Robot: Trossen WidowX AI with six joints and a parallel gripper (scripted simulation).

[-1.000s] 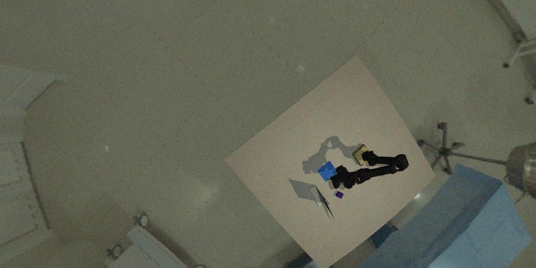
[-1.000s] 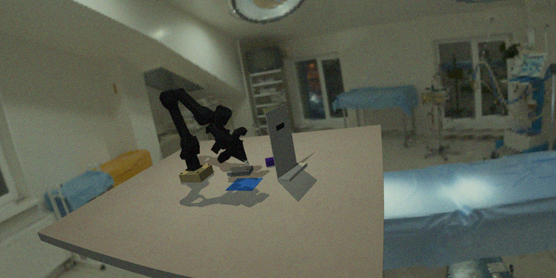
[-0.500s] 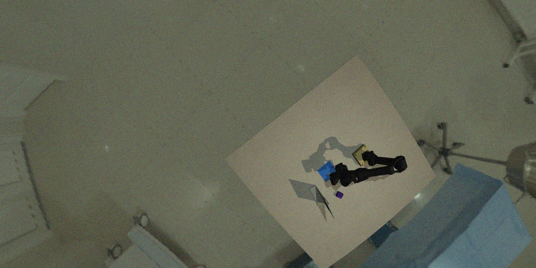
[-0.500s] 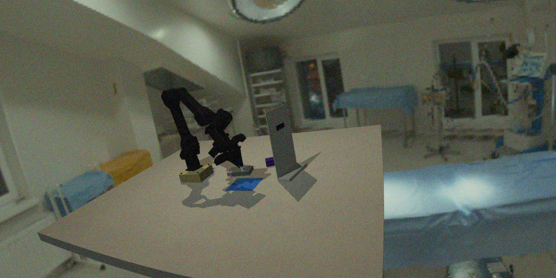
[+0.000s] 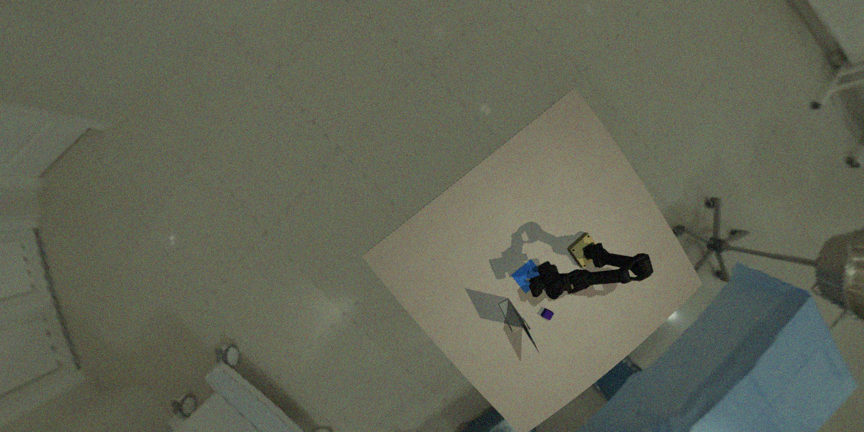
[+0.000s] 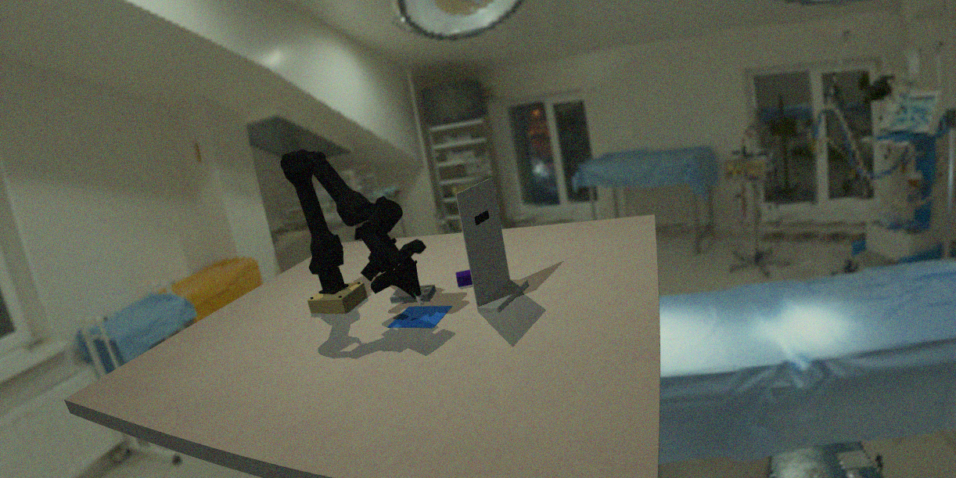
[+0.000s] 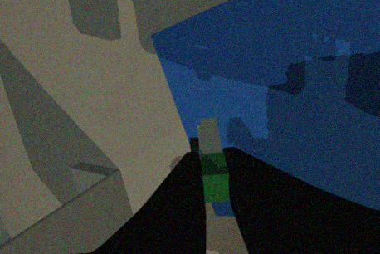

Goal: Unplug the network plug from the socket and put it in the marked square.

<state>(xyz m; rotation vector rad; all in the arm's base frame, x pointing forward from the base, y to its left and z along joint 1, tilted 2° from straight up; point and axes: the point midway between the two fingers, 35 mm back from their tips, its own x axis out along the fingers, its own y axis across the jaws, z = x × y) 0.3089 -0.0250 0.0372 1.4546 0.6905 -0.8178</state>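
Note:
My gripper (image 6: 419, 296) (image 7: 211, 161) is shut on the network plug (image 7: 216, 188), a small green body with a pale grey front end. It points steeply down, low over the table close to the marked square. The blue marked square (image 5: 521, 276) (image 6: 434, 316) (image 7: 178, 93) lies flat on the table, partly under my arm's shadow. In the wrist view the plug's front end overlaps the square near its edge. The upright grey panel (image 6: 484, 250) (image 7: 83, 213) stands apart from the plug; its socket face is hidden. I cannot make out the tab on the plug.
A purple block (image 5: 546, 313) (image 6: 462, 278) lies on the table near the panel. A flat grey box (image 6: 429, 291) lies behind my fingers in the exterior view, hidden under the arm from above. My arm's yellowish base (image 5: 578, 252) (image 6: 332, 303) stands beyond the square from the panel.

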